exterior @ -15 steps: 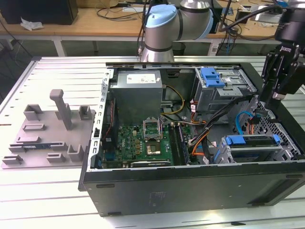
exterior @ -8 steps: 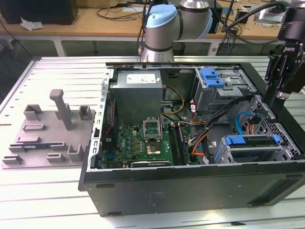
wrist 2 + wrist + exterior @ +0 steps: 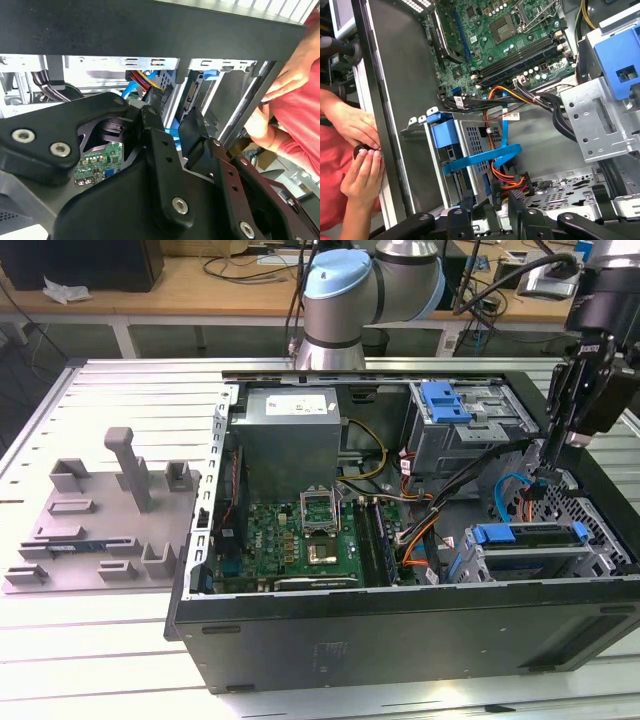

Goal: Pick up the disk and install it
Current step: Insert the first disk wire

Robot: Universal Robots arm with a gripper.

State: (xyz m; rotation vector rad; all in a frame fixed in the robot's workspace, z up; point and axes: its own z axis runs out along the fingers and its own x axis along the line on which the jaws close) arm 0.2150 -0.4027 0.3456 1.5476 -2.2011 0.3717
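Disk [image 3: 530, 536] first: where is it, which way does it lie?

You have it seated in the silver metal cage [image 3: 520, 565] at the near corner of the black case [image 3: 400, 625], on the exterior view's right. Its long axis runs across that view, blue plastic carrier end toward the view's left, facing the green motherboard [image 3: 300, 535].

And the gripper [image 3: 548, 475]?

Just behind the cage, reaching down into the case. In both wrist views your black fingers [image 3: 152, 140] stand partly apart, closing; the first wrist view puts a black cable plug [image 3: 496, 192] with orange and red wires between them, and I cannot tell whether they touch it.

What else do the wrist cameras give?

A flat blue cable [image 3: 485, 156] looping over the perforated cage wall, and a person's hand [image 3: 362, 170] meeting a second hand [image 3: 355, 125] at the case rim. Farther back sit the boxy grey power supply [image 3: 290, 435], then the arm's pale blue joint [image 3: 345, 285].
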